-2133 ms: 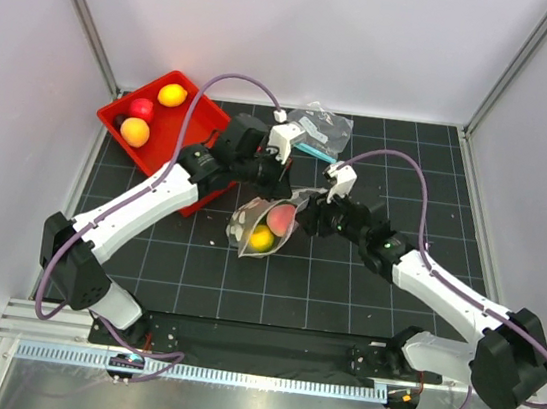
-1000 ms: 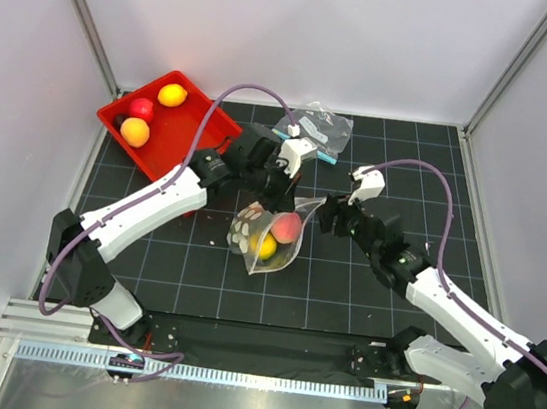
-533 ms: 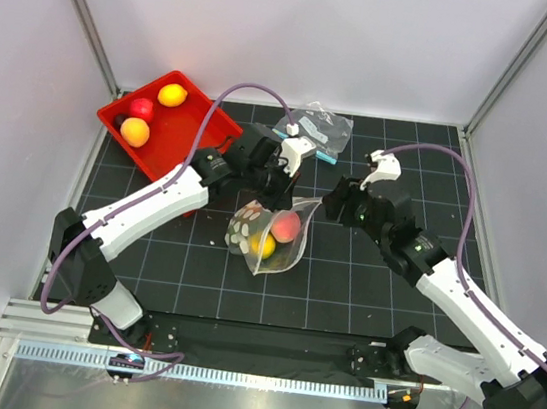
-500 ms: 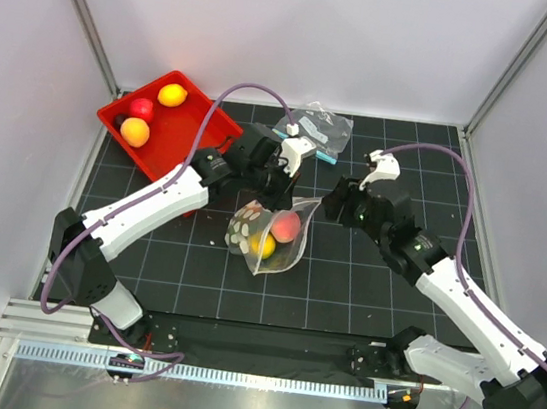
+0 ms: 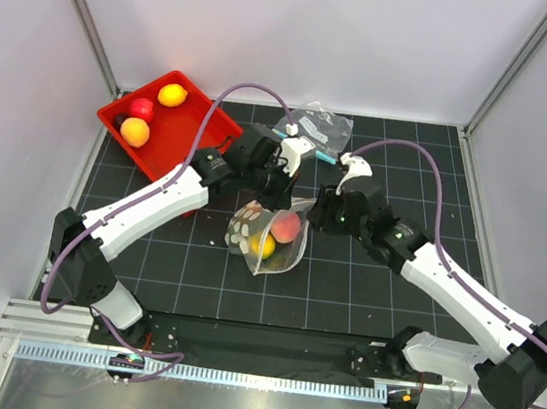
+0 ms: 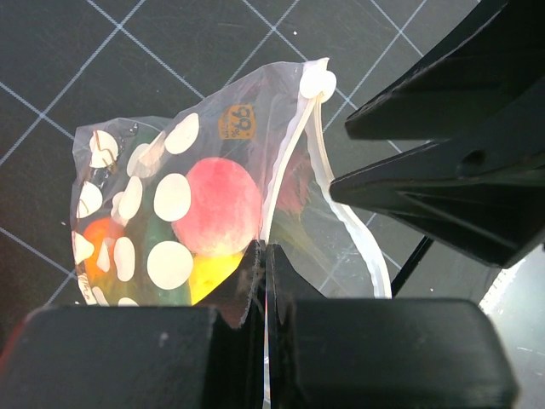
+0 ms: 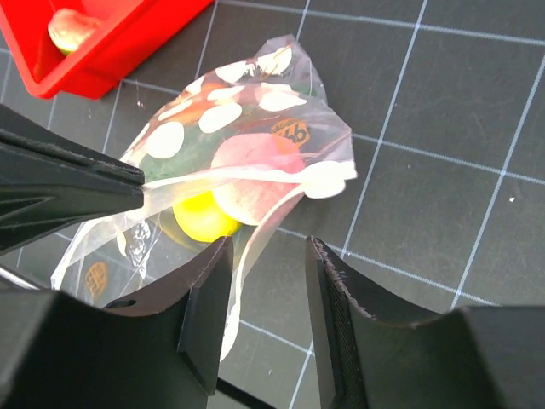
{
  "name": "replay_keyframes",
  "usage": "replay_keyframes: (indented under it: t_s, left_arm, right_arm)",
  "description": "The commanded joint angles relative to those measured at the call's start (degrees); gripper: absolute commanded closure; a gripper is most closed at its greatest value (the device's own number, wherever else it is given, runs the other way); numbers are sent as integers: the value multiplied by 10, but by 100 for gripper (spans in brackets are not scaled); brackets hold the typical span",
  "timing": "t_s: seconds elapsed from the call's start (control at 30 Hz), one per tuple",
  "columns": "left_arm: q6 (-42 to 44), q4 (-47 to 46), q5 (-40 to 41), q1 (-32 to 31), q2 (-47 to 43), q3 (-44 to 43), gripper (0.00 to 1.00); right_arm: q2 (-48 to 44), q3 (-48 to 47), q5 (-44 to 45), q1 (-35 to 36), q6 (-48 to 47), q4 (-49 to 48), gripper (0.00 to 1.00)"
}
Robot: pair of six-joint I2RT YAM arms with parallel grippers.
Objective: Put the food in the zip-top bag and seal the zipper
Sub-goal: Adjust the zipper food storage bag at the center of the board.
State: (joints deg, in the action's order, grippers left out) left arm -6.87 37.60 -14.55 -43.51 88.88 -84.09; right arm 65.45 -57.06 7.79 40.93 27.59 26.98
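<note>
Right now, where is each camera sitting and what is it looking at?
Top camera: high behind the arms, looking down on the table, both arms, the bag and the tray.
Left wrist camera: on the left arm, looking down past the left gripper, shut on the bag's rim; the right gripper pokes in at the right.
Right wrist camera: on the right arm, looking down between its own open fingers at the bag.
Shared: all three see the bag with the peach inside.

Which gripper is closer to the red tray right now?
Left. The left gripper sits just right of the red tray, clamped on the zip-top bag's rim. The right gripper is on the bag's far side from the tray, with its jaws apart.
</note>
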Motion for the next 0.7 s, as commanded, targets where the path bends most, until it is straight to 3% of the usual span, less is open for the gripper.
replay_keyframes:
  t_s: [0.0,0.23,0.3,0.4,0.67]
  left_arm:
    - [4,1,0,-2,-6,-27,100]
    - [2,0,4,-1,-13,-26,100]
    - [1,0,-4,-1,-13,-26,100]
    - [1,-3,-20,-2,-14,-26,100]
    - [-2,-15,-107,-4,-15,-25,100]
  right_arm:
    - [20,-39,-7,9,5,24,54]
    - [63,-72,9,41,1,73,60]
    - [65,-79,9,49,-1,86,80]
    - [49,-88,14,62,1,97,99]
    - [-65,-105,29,92,78,125,99]
